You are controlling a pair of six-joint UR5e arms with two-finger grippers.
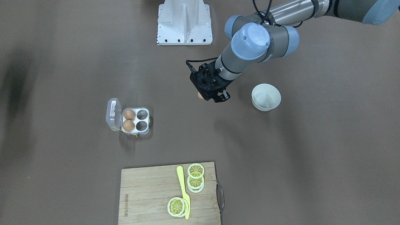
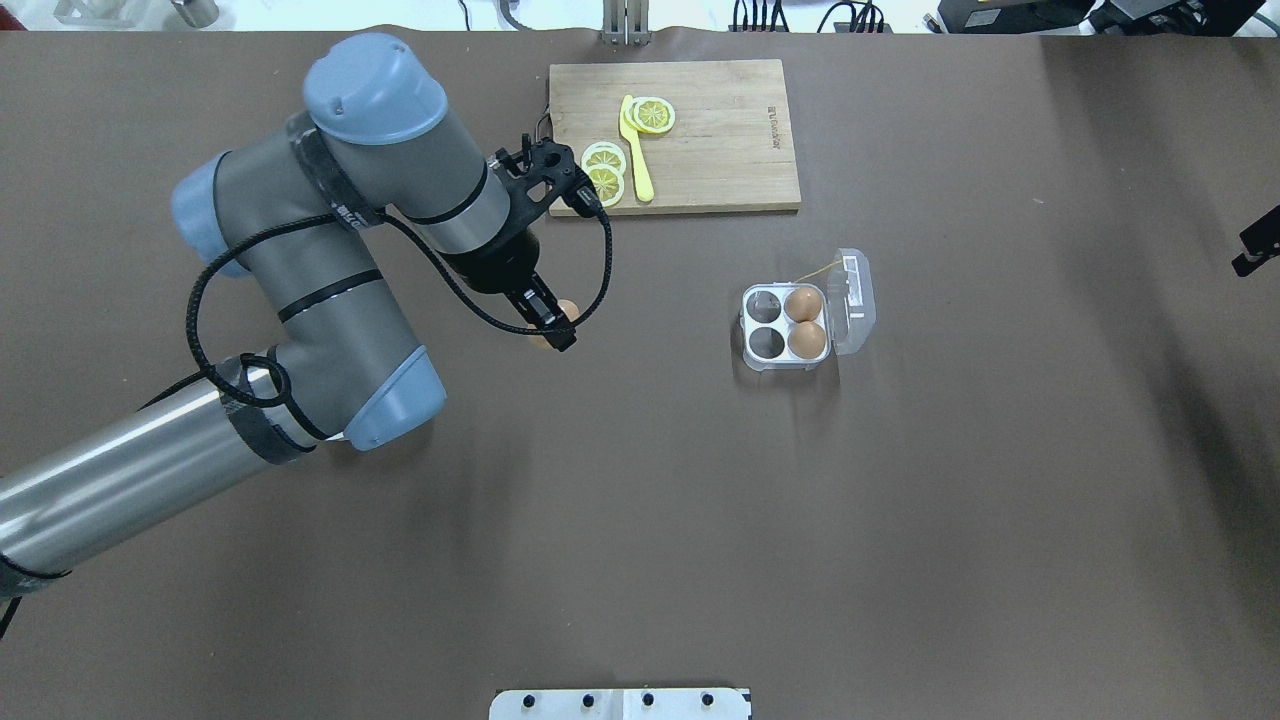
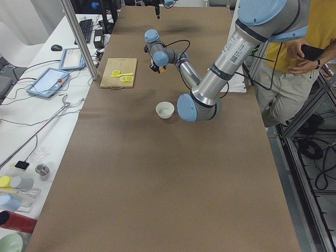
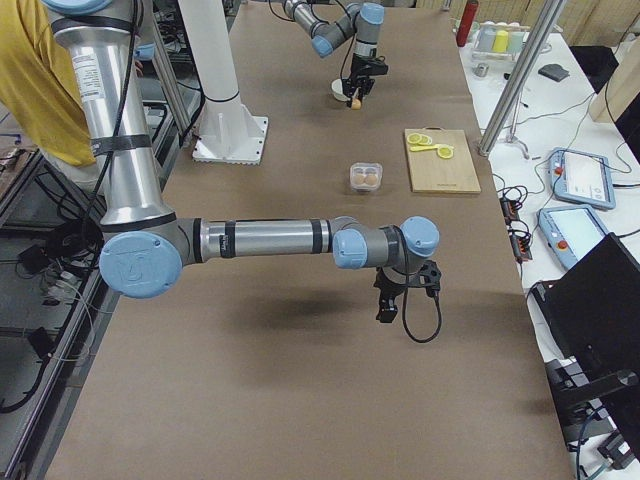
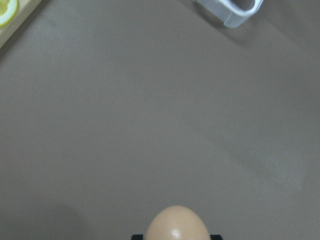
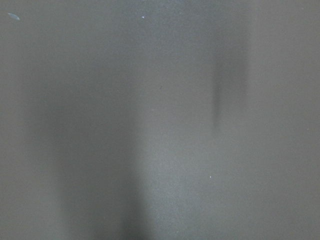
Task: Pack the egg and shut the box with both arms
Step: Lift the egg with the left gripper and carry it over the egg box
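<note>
In the front-facing view a matte brown table [image 1: 312, 162] fills the frame, with soft shadows across it. The left arm [image 1: 250, 50] reaches in, and the left gripper [image 1: 208, 93] is closed on the egg [image 1: 200, 95] above bare cloth. A white bowl [image 1: 266, 97] stands just beside it. The box [image 1: 131, 120] sits well apart with its lid open. Two brown eggs [image 1: 129, 114] fill the cups next to the lid, and the other two cups are empty. A cutting board [image 1: 150, 193] carries lemon slices [image 1: 196, 171] and a yellow knife [image 1: 182, 190]. A white stand [image 1: 185, 23] is at the robot's base.

In the overhead view the held egg is left of the box and below the board's left end, nearer the board. A black part shows at the right edge, too little to identify.

The left-end view shows a person [image 3: 294, 52] in a yellow shirt beside the table. A side bench [image 3: 31, 121] holds tablets, cables and cups.

From the right end, the right arm [image 4: 260, 238] stretches over bare table. The right gripper [image 4: 392, 305] hangs low above it; it is spread wide.

The left wrist view shows the egg at the bottom edge over plain brown cloth, with a corner of the box at the top.

The right wrist view shows only shadowed brown surface.
</note>
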